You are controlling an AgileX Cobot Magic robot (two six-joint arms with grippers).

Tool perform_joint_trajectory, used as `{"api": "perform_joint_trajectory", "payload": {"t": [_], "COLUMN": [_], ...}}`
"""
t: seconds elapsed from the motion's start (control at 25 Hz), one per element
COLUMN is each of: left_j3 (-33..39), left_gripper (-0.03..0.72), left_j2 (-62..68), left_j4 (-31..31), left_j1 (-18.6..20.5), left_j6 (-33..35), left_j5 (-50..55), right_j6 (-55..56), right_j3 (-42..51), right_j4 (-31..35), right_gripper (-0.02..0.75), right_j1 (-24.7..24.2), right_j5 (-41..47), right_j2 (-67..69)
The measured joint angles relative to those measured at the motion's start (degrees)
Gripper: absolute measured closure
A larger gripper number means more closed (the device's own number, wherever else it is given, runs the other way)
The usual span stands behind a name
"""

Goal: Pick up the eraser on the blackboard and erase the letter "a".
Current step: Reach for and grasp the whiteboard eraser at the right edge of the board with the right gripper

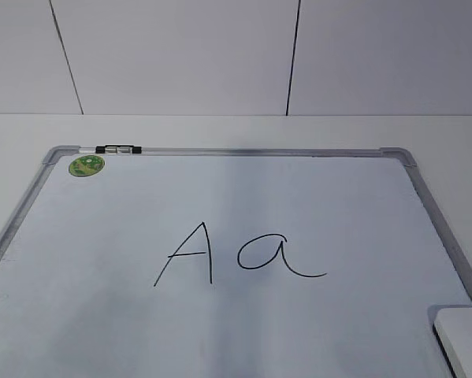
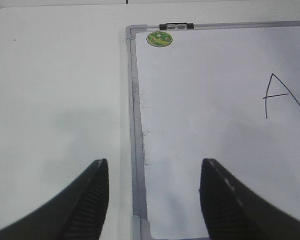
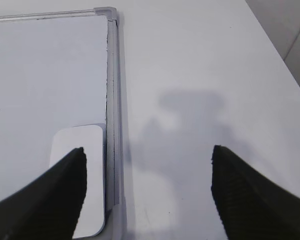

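Blackboard [image 1: 102, 315]: lies flat on the white tabletop [image 1: 236, 130]; grey frame, green sticker [image 1: 87, 165] at its far left corner.
Letter "a" [image 1: 275, 256]: intact, near the blackboard's middle, just right of the capital "A" [image 1: 187, 253].
Eraser [image 1: 464, 339]: on the blackboard, at its near right corner, against the frame's right edge.
Left gripper [image 2: 155, 200]: jaws wide, empty, above the blackboard's left frame edge.
Right gripper [image 3: 147, 190]: jaws wide, empty, straddling the blackboard's right frame edge; left finger [image 3: 54, 200] over the eraser.
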Motion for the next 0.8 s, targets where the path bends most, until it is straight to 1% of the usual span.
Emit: {"api": "perform_joint_trajectory", "payload": {"t": [0.6, 0.8], "left_j3": [0.0, 0.0], "left_gripper": [0.255, 0.255], "left_j2": [0.0, 0.0], "left_j4": [0.0, 0.0], "left_j1": [0.0, 0.0], "left_j6": [0.0, 0.0], "left_j5": [0.0, 0.0], "right_j6": [0.0, 0.0], "right_j3": [0.0, -5.1], "right_j4": [0.3, 1.7], "right_gripper": [0.146, 0.146], "right_j1": [0.0, 0.0], "right_j5": [0.0, 0.1], "right_j2": [0.0, 1.7]}}
